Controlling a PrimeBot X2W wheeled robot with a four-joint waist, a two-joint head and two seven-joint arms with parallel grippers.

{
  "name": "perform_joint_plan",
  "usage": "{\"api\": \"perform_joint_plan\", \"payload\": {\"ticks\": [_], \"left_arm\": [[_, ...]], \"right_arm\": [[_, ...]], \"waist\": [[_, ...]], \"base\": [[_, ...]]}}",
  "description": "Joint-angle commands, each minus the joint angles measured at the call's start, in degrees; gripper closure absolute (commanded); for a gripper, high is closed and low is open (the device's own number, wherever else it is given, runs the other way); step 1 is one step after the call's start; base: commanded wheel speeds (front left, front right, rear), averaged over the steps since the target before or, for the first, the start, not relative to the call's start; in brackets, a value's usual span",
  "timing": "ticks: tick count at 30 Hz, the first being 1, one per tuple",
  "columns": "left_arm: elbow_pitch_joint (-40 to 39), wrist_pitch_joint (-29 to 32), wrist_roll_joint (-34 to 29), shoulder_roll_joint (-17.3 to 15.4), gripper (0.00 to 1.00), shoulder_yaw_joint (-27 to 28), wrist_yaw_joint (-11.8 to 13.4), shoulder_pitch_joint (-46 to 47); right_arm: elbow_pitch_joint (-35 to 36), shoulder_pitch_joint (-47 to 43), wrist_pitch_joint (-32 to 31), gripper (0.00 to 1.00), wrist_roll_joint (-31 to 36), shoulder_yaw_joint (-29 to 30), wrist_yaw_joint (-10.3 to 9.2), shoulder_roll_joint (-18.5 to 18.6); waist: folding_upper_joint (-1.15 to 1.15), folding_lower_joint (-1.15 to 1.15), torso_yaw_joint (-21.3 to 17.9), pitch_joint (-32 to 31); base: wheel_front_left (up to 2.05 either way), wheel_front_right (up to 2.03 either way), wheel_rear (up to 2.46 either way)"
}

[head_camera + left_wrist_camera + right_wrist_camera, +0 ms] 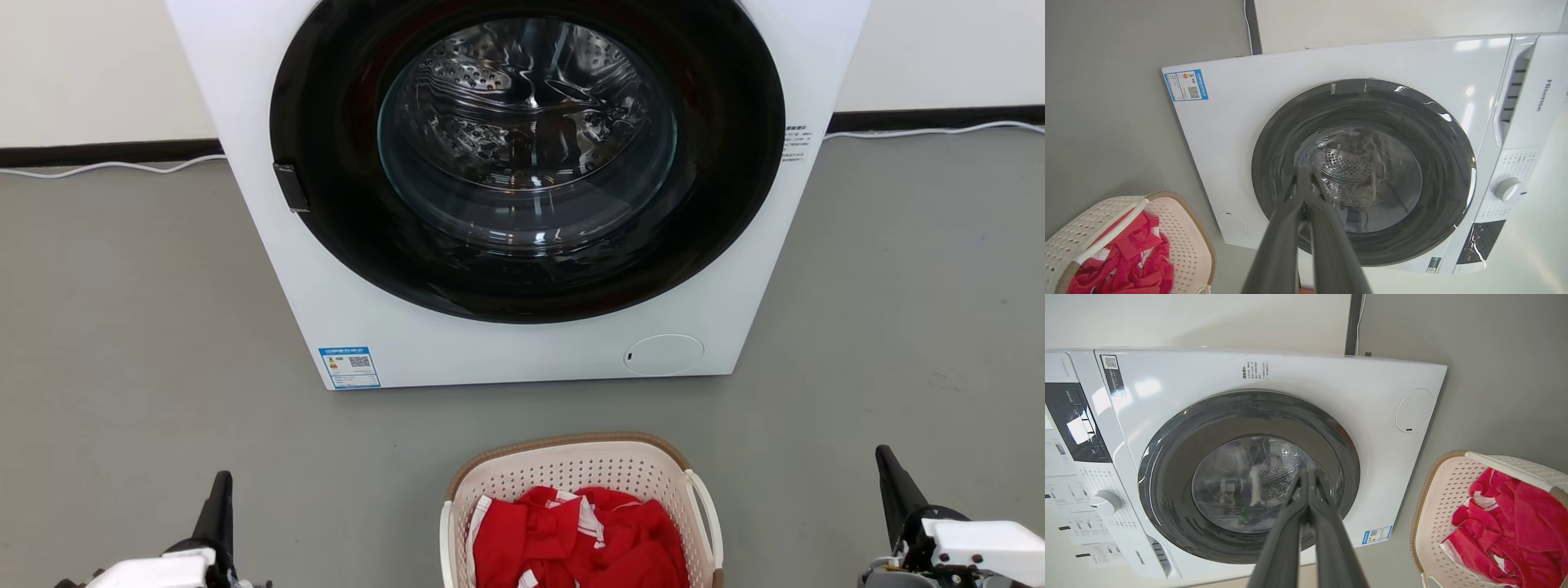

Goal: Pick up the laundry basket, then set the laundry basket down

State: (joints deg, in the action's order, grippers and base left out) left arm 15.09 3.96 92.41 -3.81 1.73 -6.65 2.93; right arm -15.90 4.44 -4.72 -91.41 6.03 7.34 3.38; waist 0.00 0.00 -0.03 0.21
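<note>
The laundry basket (571, 469) stands on the grey floor at the bottom centre of the head view, cream and perforated with a brown rim and white loop handles, holding red clothes (580, 539). It also shows as the basket (1180, 228) at the lower left of the left wrist view and as the basket (1443, 506) at the lower right of the right wrist view. My left gripper (222, 482) is shut, well left of the basket. My right gripper (886, 459) is shut, well right of it. Neither touches the basket.
A white front-loading washer (408, 343) with a closed dark round door (526, 155) stands just beyond the basket. A white cable (122, 167) runs along the dark skirting at the wall. Open grey floor lies on both sides.
</note>
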Motion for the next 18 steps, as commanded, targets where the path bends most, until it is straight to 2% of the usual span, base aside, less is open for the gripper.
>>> {"api": "perform_joint_plan", "payload": {"ticks": [1, 18], "left_arm": [[-1.19, 0.38, 1.29, -0.86, 1.0, 2.14, -0.71, 3.0], [-1.14, 0.88, 1.46, -0.55, 1.0, 2.74, -0.83, 3.08]], "right_arm": [[1.9, 1.63, -0.64, 1.0, -1.23, -0.84, 0.14, 0.41], [1.94, 1.65, -0.98, 1.0, -1.56, -0.48, 0.14, 0.22]], "waist": [[0.0, 0.0, 0.01, -0.01], [0.0, 0.0, 0.03, -0.03]], "base": [[0.0, 0.0, 0.0], [0.0, 0.0, 0.0]]}}
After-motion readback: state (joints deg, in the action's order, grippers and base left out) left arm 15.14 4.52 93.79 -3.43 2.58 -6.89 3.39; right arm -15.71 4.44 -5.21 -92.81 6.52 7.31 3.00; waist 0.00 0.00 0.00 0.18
